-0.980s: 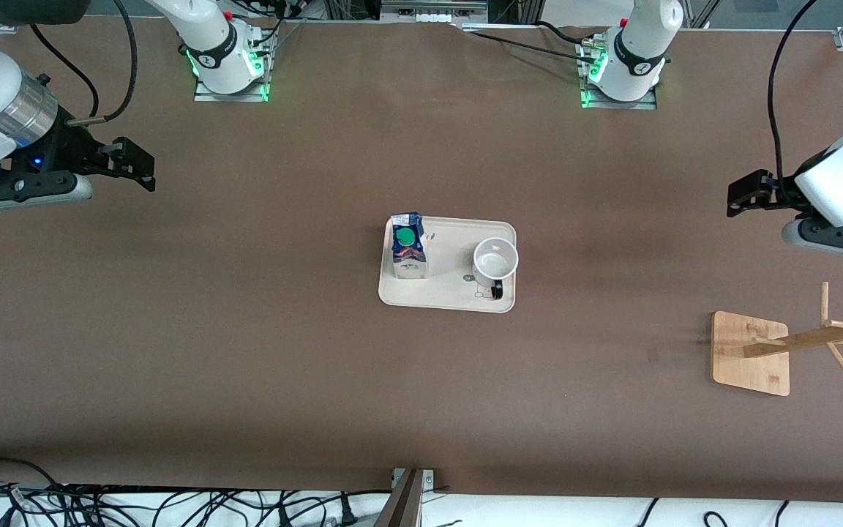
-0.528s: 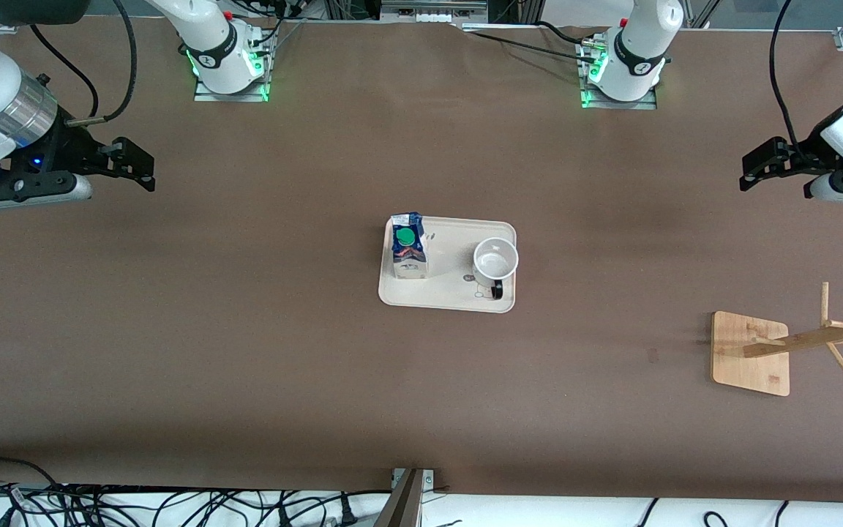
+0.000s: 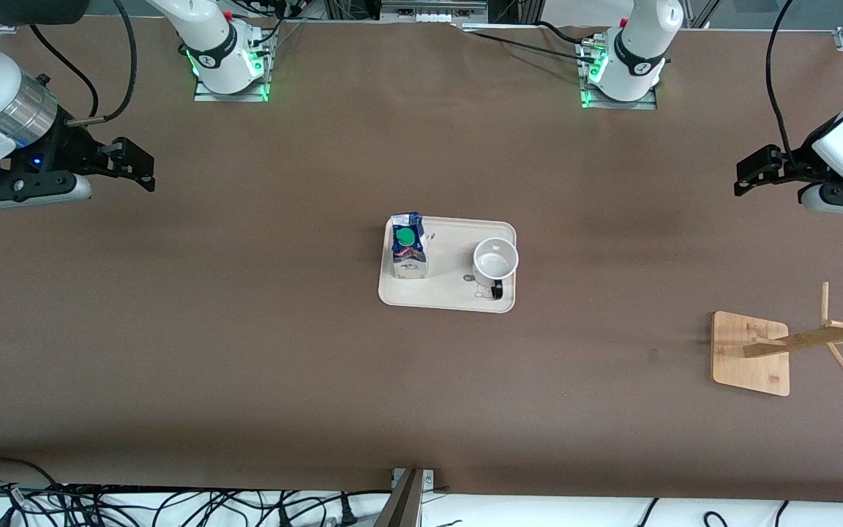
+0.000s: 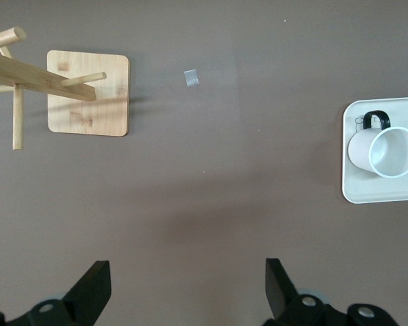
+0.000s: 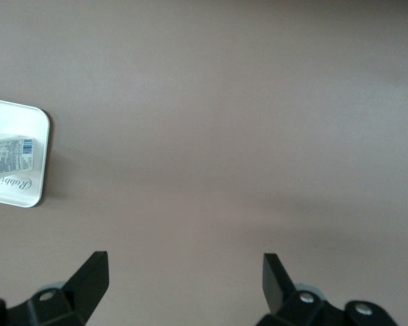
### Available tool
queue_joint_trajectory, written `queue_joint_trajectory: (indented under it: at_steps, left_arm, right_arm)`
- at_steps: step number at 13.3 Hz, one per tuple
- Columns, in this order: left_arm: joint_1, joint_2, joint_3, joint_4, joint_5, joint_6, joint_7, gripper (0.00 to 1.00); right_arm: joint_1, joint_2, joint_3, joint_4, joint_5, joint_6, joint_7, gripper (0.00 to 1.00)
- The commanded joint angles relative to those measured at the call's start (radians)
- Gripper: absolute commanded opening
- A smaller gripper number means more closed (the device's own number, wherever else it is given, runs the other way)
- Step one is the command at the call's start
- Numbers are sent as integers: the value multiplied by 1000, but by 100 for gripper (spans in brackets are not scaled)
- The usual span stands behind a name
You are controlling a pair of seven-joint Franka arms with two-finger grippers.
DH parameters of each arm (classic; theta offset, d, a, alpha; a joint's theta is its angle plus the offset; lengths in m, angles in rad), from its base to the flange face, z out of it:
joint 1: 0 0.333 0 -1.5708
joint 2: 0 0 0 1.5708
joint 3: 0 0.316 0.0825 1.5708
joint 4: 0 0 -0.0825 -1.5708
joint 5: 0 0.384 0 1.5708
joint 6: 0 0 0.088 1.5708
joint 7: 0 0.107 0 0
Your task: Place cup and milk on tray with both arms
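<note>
Since the earlier frames only the left arm has shifted: its left end effector (image 3: 747,176) has moved level away from the wooden rack's end of the desk toward the arms' bases and now hangs over bare desk (image 3: 246,351) at the left arm's end, while the right end effector (image 3: 136,165) stays where it was, over bare desk at the right arm's end. Both end effectors are spread fully wide and hold nothing; in the left wrist view the left end effector (image 4: 188,288) shows its two black fingers (image 4: 92,288) far apart with only brown desk between them, and the right wrist view shows the right end effector (image 5: 185,282) the same way. Neither touches any object. At the middle of the desk the tray (image 3: 451,296) lies flat, well apart from both end effectors. On it the milk (image 3: 408,252) stands upright at the end toward the right arm, green cap up, and the cup (image 3: 495,262) stands upright at the end toward the left arm, its black handle turned toward the front camera. A wooden rack (image 3: 751,351) stands on the desk toward the left arm's end, nearer the front camera than the tray.
</note>
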Motion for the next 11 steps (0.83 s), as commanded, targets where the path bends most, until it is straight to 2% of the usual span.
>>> queue_joint_trajectory:
  at_steps: [1,4,8,11]
  left_arm:
    - [-13,16,1,48,47,-30,-7,100]
    - [-16,30,-5,62,49,-32,-7,100]
    - [-14,70,-5,127,40,-69,-7,100]
    - [-14,71,-5,127,40,-69,-7,100]
  right_arm:
    - [1,4,1,14,-15,-10,6,100]
    - [1,4,1,14,-12,-11,6,100]
    - [-1,5,0,14,-12,-13,6,100]
    - [-2,5,0,16,-10,-10,4,100]
